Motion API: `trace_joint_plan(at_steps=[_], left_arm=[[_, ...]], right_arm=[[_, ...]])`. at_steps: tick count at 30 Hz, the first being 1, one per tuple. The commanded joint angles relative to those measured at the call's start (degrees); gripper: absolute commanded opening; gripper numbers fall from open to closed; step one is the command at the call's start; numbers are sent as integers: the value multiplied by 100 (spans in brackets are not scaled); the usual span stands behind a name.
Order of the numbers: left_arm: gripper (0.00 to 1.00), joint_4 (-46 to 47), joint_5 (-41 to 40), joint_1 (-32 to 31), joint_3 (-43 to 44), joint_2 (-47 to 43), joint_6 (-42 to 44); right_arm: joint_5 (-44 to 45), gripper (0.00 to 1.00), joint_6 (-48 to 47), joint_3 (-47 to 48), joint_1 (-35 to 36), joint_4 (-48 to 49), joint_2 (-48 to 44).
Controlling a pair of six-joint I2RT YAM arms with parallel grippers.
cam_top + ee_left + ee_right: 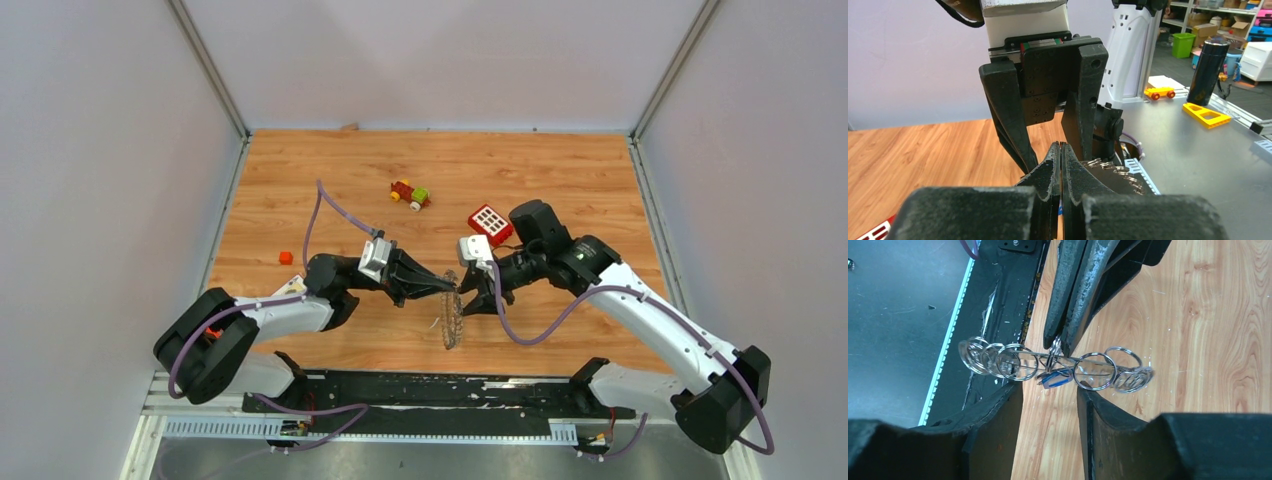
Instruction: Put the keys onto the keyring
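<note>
The keyring (pixel 452 318) hangs upright above the wooden table between my two grippers. My left gripper (pixel 447 287) is shut on its upper rim. In the right wrist view the keyring (pixel 1013 361) is a row of silver loops pinched by the left fingers (pixel 1073 305). The blue-headed piece (pixel 1055 379) hangs at the ring just below that pinch. My right gripper (pixel 1048 396) is open, its fingers either side of the blue piece and just short of the ring. In the left wrist view my left gripper (pixel 1060 150) is shut, with the ring's fringe (pixel 1118 172) beside it. I cannot make out the dark key.
A red block with white squares (pixel 490 219) lies just behind the right wrist. A red-yellow-green toy (pixel 410 193) sits further back. A small orange piece (pixel 286 257) lies at the left. The black base rail (pixel 440 385) runs along the near edge.
</note>
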Motion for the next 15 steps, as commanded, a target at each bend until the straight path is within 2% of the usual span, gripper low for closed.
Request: trace_joint_plan(at_steps=[1, 10, 15], left_arm=[[0, 804, -35, 20, 30, -40, -49], [0, 805, -50, 24, 26, -64, -52], [0, 804, -60, 21, 22, -59, -48]], right_arm=[[-28, 44, 177, -108, -21, 620, -186], [6, 44, 327, -320, -29, 980, -198], [-7, 39, 332, -388, -29, 1052, -239]])
